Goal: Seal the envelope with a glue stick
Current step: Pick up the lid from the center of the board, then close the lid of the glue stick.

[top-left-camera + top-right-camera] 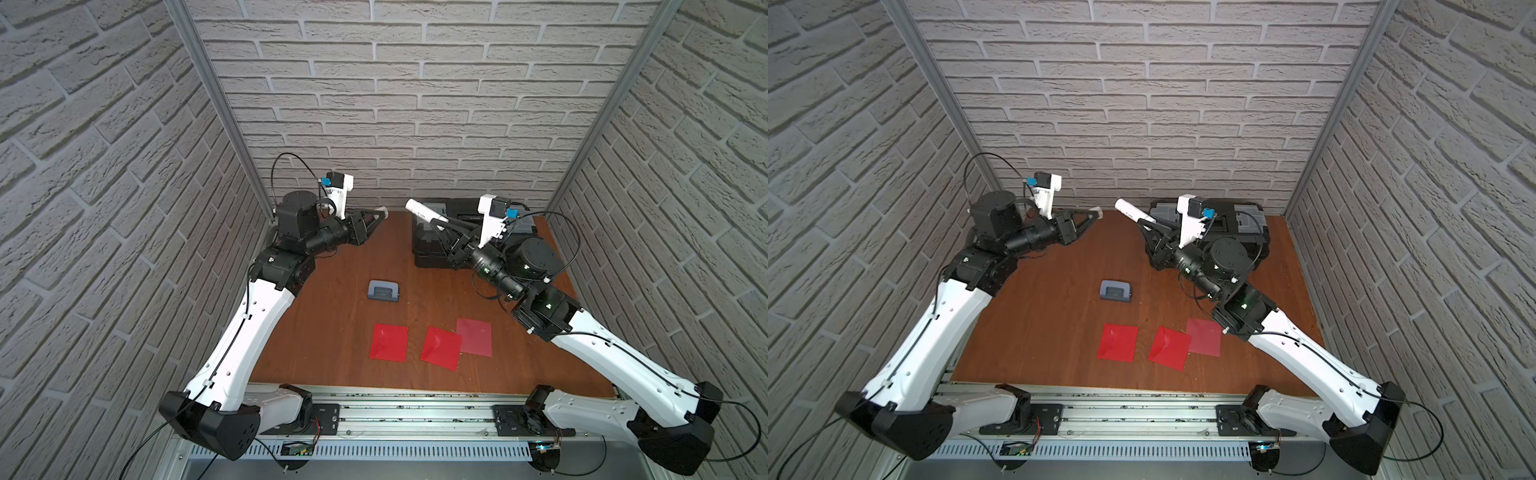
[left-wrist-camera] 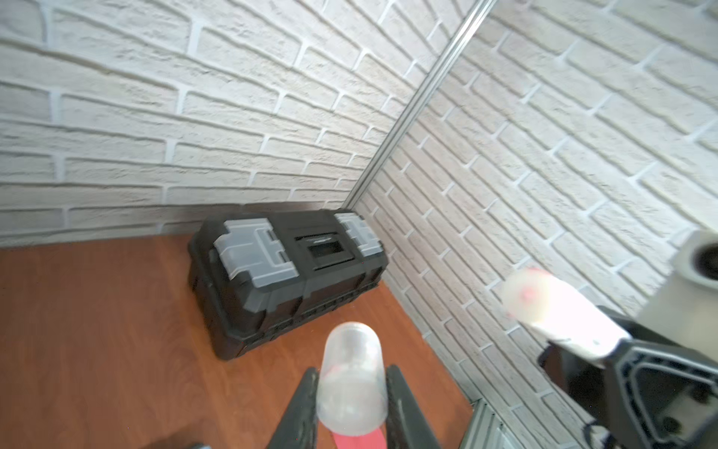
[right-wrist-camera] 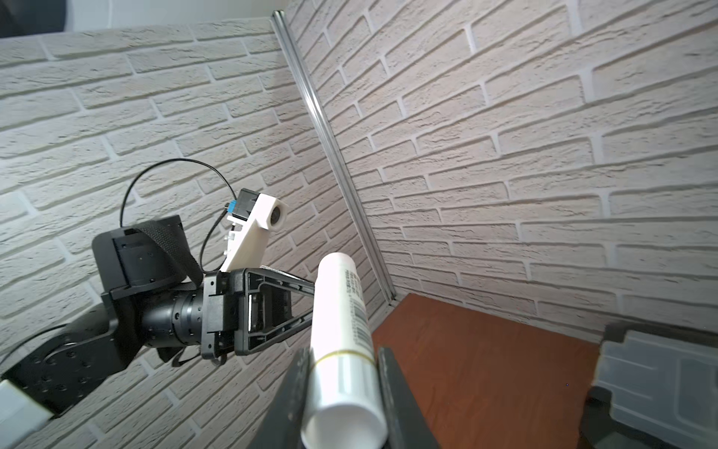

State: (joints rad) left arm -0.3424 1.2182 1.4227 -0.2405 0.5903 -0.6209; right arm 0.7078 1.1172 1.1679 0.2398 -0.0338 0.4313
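Note:
The white glue stick (image 3: 342, 338) is uncapped, and my right gripper (image 3: 344, 373) is shut on its lower end. In both top views the glue stick (image 1: 424, 211) (image 1: 1133, 211) points up and to the left, above the back of the table. My left gripper (image 2: 351, 392) is shut on the translucent cap (image 2: 351, 385). In a top view the cap (image 1: 383, 210) is a short way left of the tube's tip, apart from it. Three red envelopes (image 1: 388, 342) (image 1: 441, 348) (image 1: 474, 336) lie flat near the table's front, far below both grippers.
A grey-blue hole punch (image 1: 383, 290) sits mid-table. A black toolbox (image 2: 287, 268) with grey latches fills the back right corner, under my right gripper (image 1: 439, 222). Brick walls close in the back and both sides. A metal rail (image 1: 415, 411) runs along the front.

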